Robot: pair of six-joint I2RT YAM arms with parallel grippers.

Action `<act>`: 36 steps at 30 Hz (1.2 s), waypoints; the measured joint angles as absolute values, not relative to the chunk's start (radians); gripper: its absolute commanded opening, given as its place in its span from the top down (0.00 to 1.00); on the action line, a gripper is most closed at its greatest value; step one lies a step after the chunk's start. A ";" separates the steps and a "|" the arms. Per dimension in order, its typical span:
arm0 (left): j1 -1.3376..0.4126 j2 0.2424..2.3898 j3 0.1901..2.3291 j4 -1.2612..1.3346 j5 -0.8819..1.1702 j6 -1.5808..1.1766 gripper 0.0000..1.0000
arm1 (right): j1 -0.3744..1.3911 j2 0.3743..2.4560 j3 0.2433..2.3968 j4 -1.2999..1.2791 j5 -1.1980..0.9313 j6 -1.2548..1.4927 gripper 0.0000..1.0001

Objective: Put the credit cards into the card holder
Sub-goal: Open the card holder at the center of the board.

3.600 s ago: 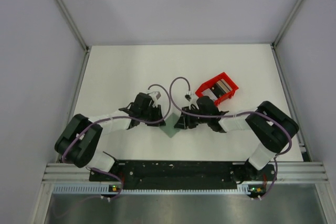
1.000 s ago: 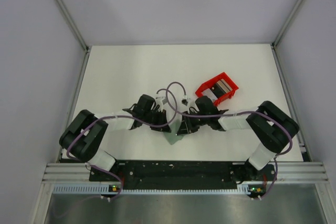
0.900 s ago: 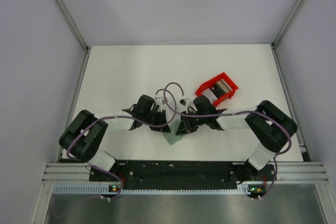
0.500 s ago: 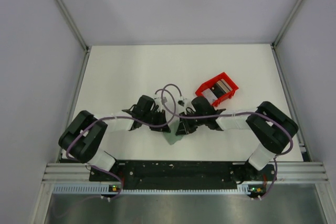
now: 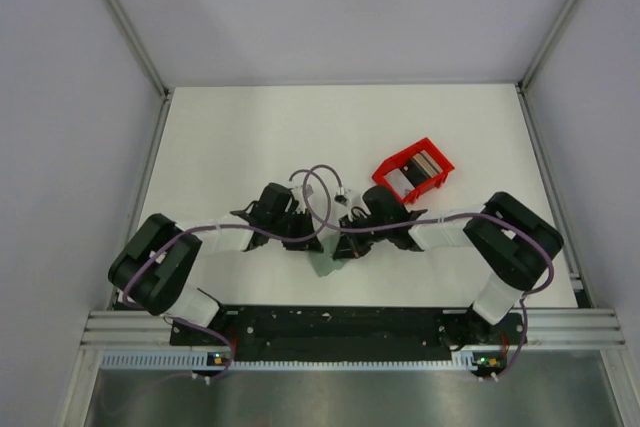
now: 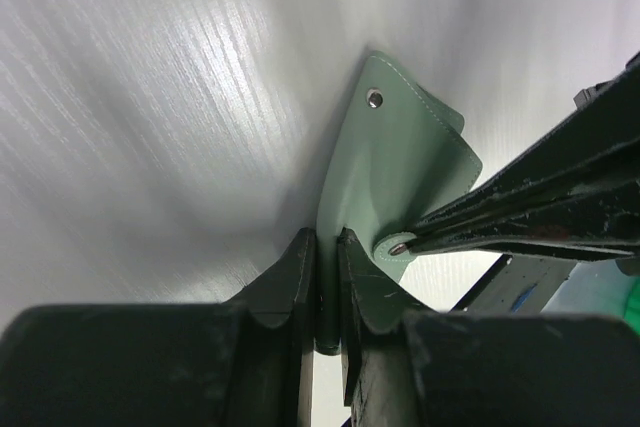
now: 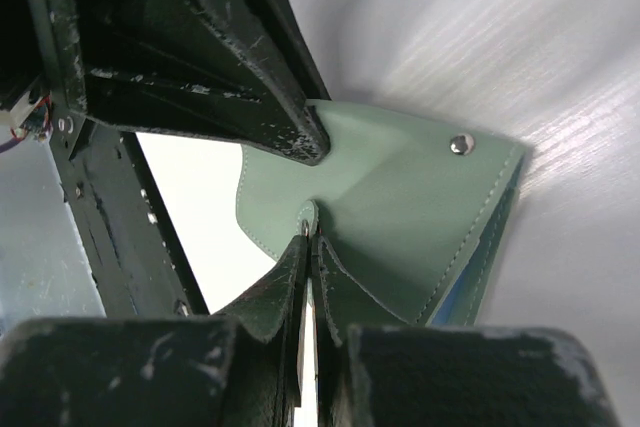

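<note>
Flat grey-green folding card holder (image 5: 322, 265) at near centre of white table (image 5: 230, 147), left gripper (image 6: 325, 247) still clamped on its edge, right gripper (image 7: 308, 237) now pinched fully shut on its snap tab (image 6: 392, 247), jaws slightly apart a second ago

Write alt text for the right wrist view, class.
The right gripper is shut on a flap of the green wallet, while the left gripper pinches another edge from the upper left. A white table lies behind.

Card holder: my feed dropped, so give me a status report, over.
Left gripper shut on edge of grey-green folding card holder. Right gripper shut on its snap tab. Nothing blocking; red plastic bin apart.
</note>
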State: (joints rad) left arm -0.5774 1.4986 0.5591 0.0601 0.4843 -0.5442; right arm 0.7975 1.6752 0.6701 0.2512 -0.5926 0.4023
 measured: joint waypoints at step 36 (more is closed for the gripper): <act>-0.588 1.402 0.513 0.093 0.237 -0.647 0.68 | 0.866 1.418 0.407 0.195 -0.606 0.413 0.84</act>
State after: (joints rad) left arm -0.5877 1.4021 0.5129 0.0933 0.2367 -0.6468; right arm 0.8661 1.4181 0.4072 0.1951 -0.6064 0.4129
